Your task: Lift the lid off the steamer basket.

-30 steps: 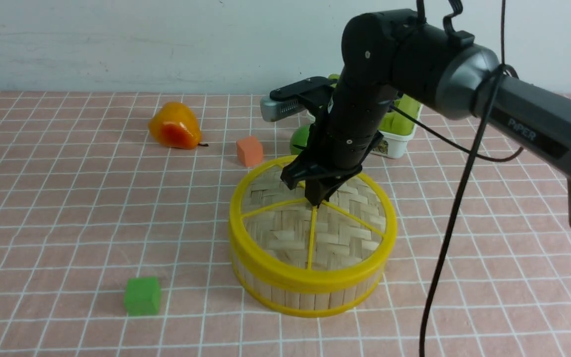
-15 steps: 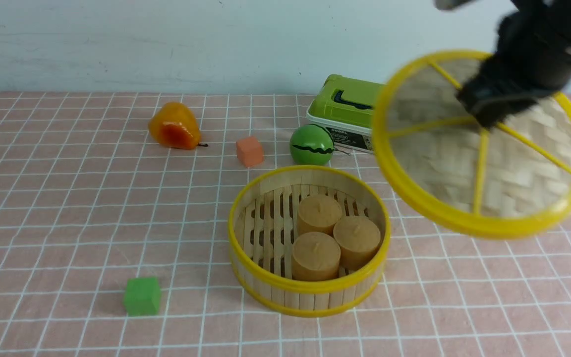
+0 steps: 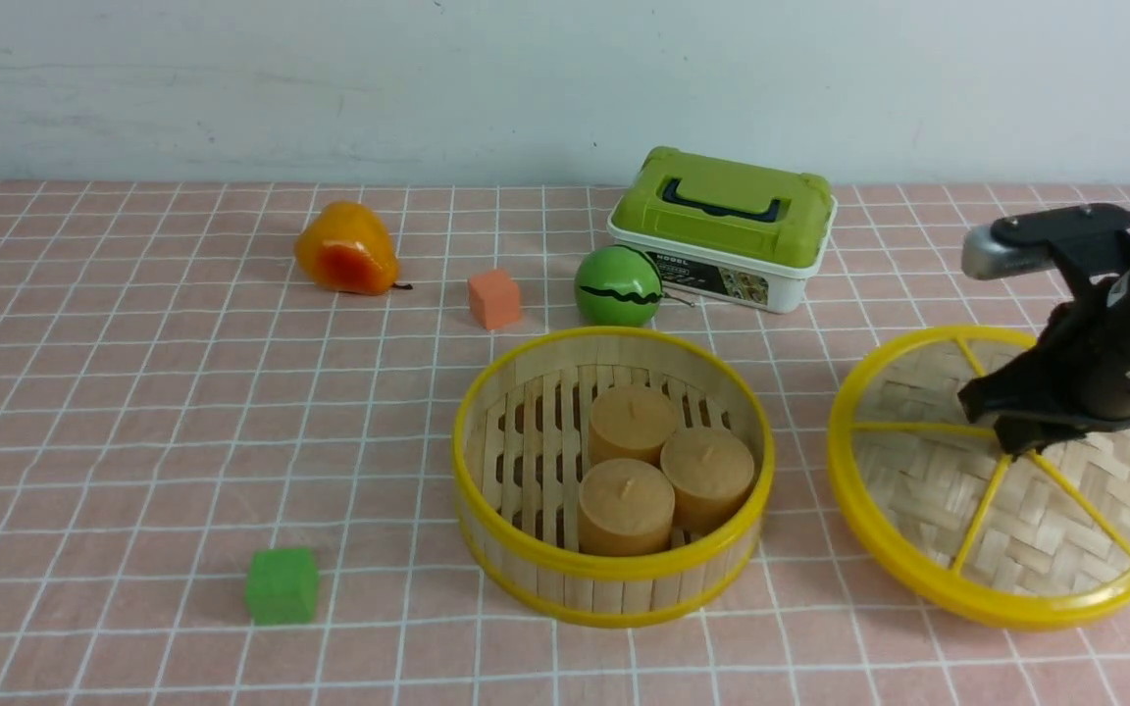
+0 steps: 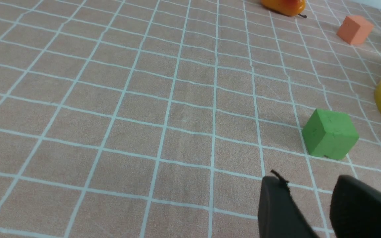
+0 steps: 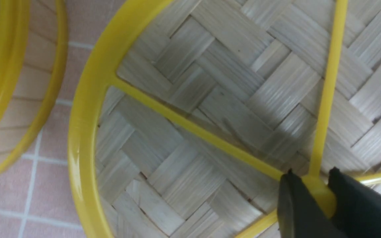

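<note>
the right hand grips the knob of the lid, at three o'clock of the basket. three brown buns sit inside it, toward its three o'clock side. the left hand stands open, empty. at one o'clock from the basket is a green-lidded box, its contents hidden.

Only "HOGEL" reads, on the dark label on the side of the green-lidded box. Smaller print under it too small to read.
</note>
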